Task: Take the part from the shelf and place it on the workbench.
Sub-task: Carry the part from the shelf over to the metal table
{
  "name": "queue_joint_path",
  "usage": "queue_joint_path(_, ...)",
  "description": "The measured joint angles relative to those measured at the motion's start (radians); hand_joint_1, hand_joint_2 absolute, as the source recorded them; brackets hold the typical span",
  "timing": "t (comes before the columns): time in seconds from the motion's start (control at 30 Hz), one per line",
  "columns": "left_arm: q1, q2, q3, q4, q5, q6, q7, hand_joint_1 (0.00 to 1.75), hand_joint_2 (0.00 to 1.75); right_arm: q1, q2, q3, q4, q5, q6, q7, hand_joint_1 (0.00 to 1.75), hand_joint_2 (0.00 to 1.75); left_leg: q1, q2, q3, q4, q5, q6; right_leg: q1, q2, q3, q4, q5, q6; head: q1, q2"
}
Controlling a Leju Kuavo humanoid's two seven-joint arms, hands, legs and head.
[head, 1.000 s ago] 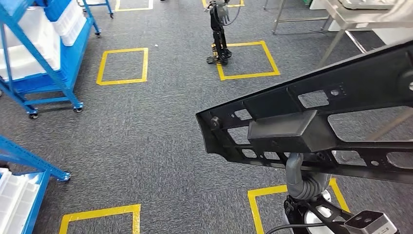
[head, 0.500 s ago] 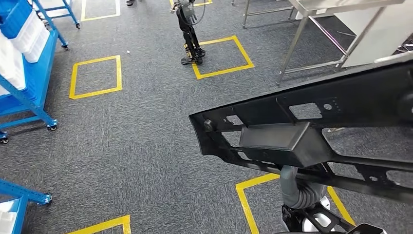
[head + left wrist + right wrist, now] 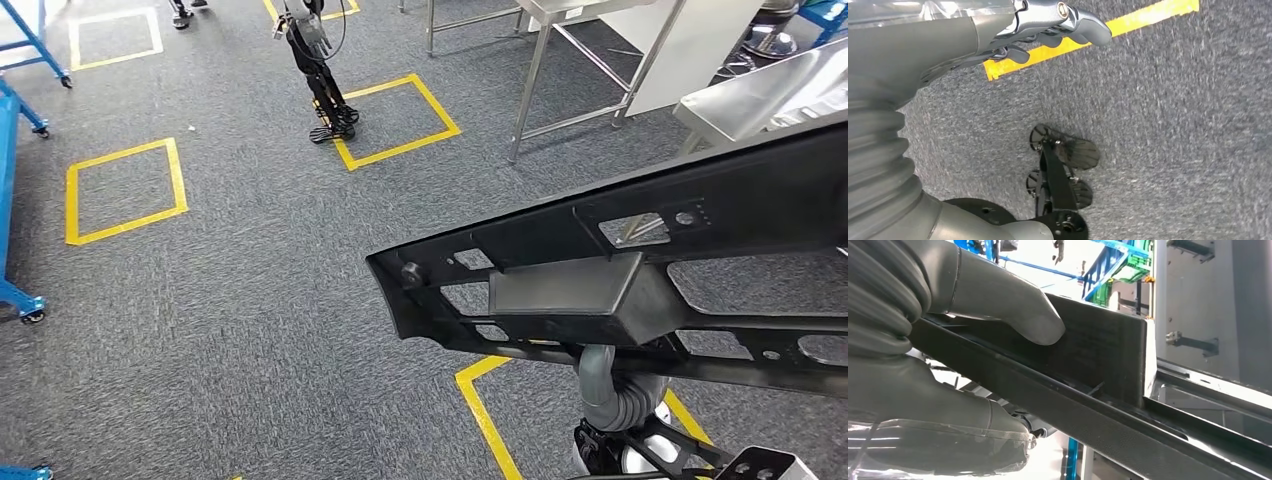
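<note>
Carrying is the step now, as I judge it: the long black plastic frame part point(image 3: 640, 270) is off the shelf and hangs in the air in front of the robot, above the grey carpet point(image 3: 230, 290) with its yellow taped squares point(image 3: 120, 190). To do this step well, the robot should keep the part level and close to its body while it walks. The part is long and sticks out far to one side, so its free end could strike a leg of the steel table point(image 3: 560, 70) that stands ahead on the right. A slow turn and a wide path past the table legs seem wise. The grip should not loosen before the part lies flat on the table top.

The right hand point(image 3: 973, 340) holds the part from below; in the right wrist view its thick grey thumb presses on the black box section and the fingers close under the rail. The left hand point(image 3: 1048, 30) hangs beside the body with its fingers curled in, holding nothing.

The part itself is a matt black moulded beam with many rectangular cut-outs, small round holes and a closed box in the middle. It looks stiff but light. Its far end is angular, with a small knob on it.
</note>
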Motion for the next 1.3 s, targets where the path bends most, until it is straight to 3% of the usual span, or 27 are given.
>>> queue_joint_path(0.03,0.001,-0.001,0.000,0.000,-0.001,-0.002,-0.001,0.00,1.75,-0.002,0.000,0.000,0.002,-0.001,0.002,0.000,1.75,1.75,0.001,0.012,0.002,-0.005,0.003,0.006,0.001,-0.027,-0.014,0.030,-0.020,0.004,0.002,0.000)
queue_joint_path(0.1,0.004,-0.002,0.000,0.000,-0.007,-0.011,-0.003,0.00,1.75,-0.006,0.000,-0.001,0.007,0.000,0.002,0.000,1.75,1.75,-0.002,0.035,0.003,-0.007,0.003,0.012,-0.002,-0.077,-0.070,0.146,-0.081,0.011,0.006,0.000)
queue_joint_path(0.17,0.007,-0.002,-0.002,0.000,-0.016,-0.023,-0.003,0.00,1.75,-0.001,0.000,-0.001,0.010,0.002,-0.005,0.000,1.75,1.75,-0.004,0.058,0.003,-0.007,0.001,0.014,-0.006,-0.088,-0.124,0.254,-0.117,0.016,0.006,0.000)
queue_joint_path(0.2,0.007,-0.002,-0.002,0.000,-0.018,-0.028,-0.003,0.00,1.75,0.003,0.000,-0.001,0.010,0.003,-0.009,0.000,1.75,1.75,-0.004,0.069,0.003,-0.007,-0.001,0.013,-0.008,-0.090,-0.127,0.259,-0.108,0.017,0.006,0.000)
queue_joint_path(0.23,0.006,-0.002,-0.003,0.000,-0.020,-0.032,-0.002,0.00,1.75,0.007,0.000,-0.001,0.010,0.005,-0.013,0.000,1.75,1.75,-0.004,0.080,0.005,-0.006,-0.002,0.012,-0.009,-0.095,-0.109,0.223,-0.083,0.017,0.007,0.000)
queue_joint_path(0.3,0.004,-0.002,-0.004,0.000,-0.021,-0.038,0.000,0.00,1.75,0.010,0.000,-0.001,0.010,0.007,-0.015,0.000,1.75,1.75,-0.005,0.100,0.011,-0.006,-0.008,0.005,-0.006,-0.126,-0.036,0.085,-0.023,0.012,0.006,0.000)
queue_joint_path(0.37,0.002,-0.002,-0.004,0.000,-0.021,-0.039,0.001,0.00,1.75,0.013,0.000,-0.001,0.009,0.010,-0.014,0.000,1.75,1.75,-0.009,0.117,0.017,-0.005,-0.013,-0.005,0.002,-0.153,0.010,-0.006,0.002,0.002,0.006,0.000)
queue_joint_path(0.4,0.001,-0.003,-0.004,0.000,-0.020,-0.039,0.001,0.00,1.75,0.016,0.000,0.000,0.009,0.011,-0.013,0.000,1.75,1.75,-0.010,0.125,0.019,-0.006,-0.015,-0.010,0.007,-0.154,0.014,-0.017,0.001,-0.003,0.005,0.000)
queue_joint_path(0.47,-0.002,-0.004,-0.004,0.000,-0.020,-0.037,0.002,0.00,1.75,0.025,0.000,0.000,0.007,0.014,-0.009,0.000,1.75,1.75,-0.009,0.138,0.024,-0.006,-0.020,-0.022,0.006,-0.132,0.013,-0.021,0.004,-0.013,0.005,0.000)
queue_joint_path(0.53,-0.004,-0.006,-0.005,0.000,-0.020,-0.034,0.003,0.00,1.75,0.034,0.000,0.000,0.003,0.016,-0.005,0.000,1.75,1.75,-0.005,0.109,0.014,0.029,-0.047,-0.033,0.000,-0.112,0.018,-0.029,0.009,-0.024,0.003,0.000)
queue_joint_path(0.6,-0.002,-0.009,-0.005,0.000,-0.019,-0.033,0.005,0.00,1.75,0.041,0.000,0.000,-0.003,0.019,0.002,0.000,1.75,1.75,-0.002,0.061,-0.037,0.146,-0.110,-0.040,-0.002,-0.094,0.022,-0.032,0.011,-0.031,0.000,0.000)
queue_joint_path(0.63,0.000,-0.010,-0.006,0.000,-0.019,-0.033,0.006,0.00,1.75,0.046,0.000,-0.001,-0.006,0.022,0.006,0.000,1.75,1.75,-0.002,0.048,-0.073,0.219,-0.141,-0.042,-0.001,-0.083,0.022,-0.031,0.011,-0.033,0.000,0.000)
queue_joint_path(0.67,0.001,-0.011,-0.006,0.000,-0.019,-0.033,0.006,0.00,1.75,0.051,-0.001,-0.001,-0.010,0.026,0.008,0.000,1.75,1.75,-0.001,0.044,-0.101,0.274,-0.157,-0.042,0.000,-0.071,0.022,-0.030,0.010,-0.034,-0.001,0.000)
queue_joint_path(0.7,0.003,-0.011,-0.006,0.000,-0.018,-0.033,0.006,0.00,1.75,0.056,-0.001,-0.001,-0.014,0.031,0.009,0.000,1.75,1.75,-0.001,0.042,-0.114,0.295,-0.152,-0.042,0.001,-0.058,0.023,-0.029,0.010,-0.034,-0.001,0.000)
queue_joint_path(0.73,0.004,-0.012,-0.006,0.000,-0.018,-0.033,0.006,0.00,1.75,0.061,-0.001,-0.001,-0.019,0.035,0.009,0.000,1.75,1.75,-0.001,0.040,-0.108,0.273,-0.127,-0.040,0.001,-0.044,0.024,-0.028,0.009,-0.034,-0.001,0.000)
queue_joint_path(0.77,0.005,-0.012,-0.006,0.000,-0.018,-0.034,0.006,0.00,1.75,0.065,-0.002,-0.001,-0.025,0.038,0.008,0.000,1.75,1.75,-0.001,0.034,-0.084,0.215,-0.089,-0.037,0.001,-0.031,0.026,-0.027,0.009,-0.033,-0.001,0.000)
queue_joint_path(0.83,0.006,-0.012,-0.006,0.000,-0.018,-0.035,0.007,0.00,1.75,0.071,-0.003,-0.001,-0.038,0.045,0.005,0.000,1.75,1.75,0.000,-0.006,-0.025,0.072,-0.023,-0.029,0.001,-0.007,0.026,-0.023,0.007,-0.028,-0.001,0.000)
queue_joint_path(0.9,0.004,-0.012,-0.006,0.000,-0.018,-0.035,0.008,0.00,1.75,0.078,-0.005,-0.001,-0.048,0.052,0.003,0.000,1.75,1.75,-0.001,-0.035,0.003,0.005,-0.007,-0.021,-0.001,0.012,0.021,-0.021,0.007,-0.017,0.000,0.000)
queue_joint_path(0.97,0.000,-0.014,-0.008,0.000,-0.018,-0.035,0.009,0.00,1.75,0.084,-0.007,-0.001,-0.055,0.054,0.001,0.000,1.75,1.75,-0.001,-0.023,0.008,-0.001,-0.007,-0.011,-0.003,0.029,0.016,-0.022,0.010,-0.004,0.000,0.000)
queue_joint_path(1.0,-0.002,-0.016,-0.009,0.000,-0.018,-0.035,0.008,0.00,1.75,0.084,-0.008,-0.001,-0.058,0.053,0.000,0.000,1.75,1.75,0.000,-0.012,0.010,-0.006,-0.004,-0.004,-0.002,0.018,0.013,-0.016,0.006,0.002,0.000,0.000)
queue_joint_path(1.07,-0.003,-0.018,-0.010,0.000,-0.018,-0.036,0.003,0.00,1.75,0.074,-0.011,-0.001,-0.056,0.052,-0.003,0.000,1.75,1.75,0.004,0.015,0.013,-0.015,0.001,0.008,0.000,-0.035,-0.019,0.046,-0.034,0.012,0.004,0.000)
queue_joint_path(1.1,-0.003,-0.018,-0.012,0.000,-0.018,-0.037,0.000,0.00,1.75,0.064,-0.012,-0.001,-0.052,0.051,-0.003,0.002,1.75,1.75,0.002,0.028,0.013,-0.016,0.001,0.012,-0.001,-0.066,-0.049,0.109,-0.066,0.016,0.006,0.000)
queue_joint_path(1.17,-0.003,-0.018,-0.016,0.000,-0.020,-0.039,-0.003,0.00,1.75,0.045,-0.015,-0.001,-0.040,0.045,-0.003,0.006,1.75,1.75,-0.001,0.054,0.011,-0.015,0.000,0.014,-0.007,-0.087,-0.114,0.239,-0.119,0.024,0.008,0.000)
queue_joint_path(1.2,-0.003,-0.018,-0.019,0.000,-0.021,-0.039,-0.004,0.00,1.75,0.036,-0.015,-0.001,-0.033,0.040,-0.001,0.010,1.75,1.75,-0.001,0.066,0.011,-0.015,0.000,0.014,-0.009,-0.090,-0.129,0.268,-0.120,0.026,0.008,0.000)
queue_joint_path(1.23,-0.005,-0.019,-0.022,0.000,-0.021,-0.039,-0.004,0.00,1.75,0.027,-0.016,-0.002,-0.025,0.034,0.001,0.014,1.75,1.75,-0.001,0.078,0.011,-0.015,-0.001,0.013,-0.011,-0.093,-0.123,0.257,-0.104,0.028,0.008,0.000)
queue_joint_path(1.3,-0.008,-0.020,-0.026,0.000,-0.021,-0.039,-0.004,0.00,1.75,0.008,-0.016,-0.002,-0.009,0.019,0.008,0.020,1.75,1.75,-0.002,0.098,0.015,-0.013,-0.005,0.008,-0.010,-0.117,-0.056,0.131,-0.038,0.025,0.009,0.000)
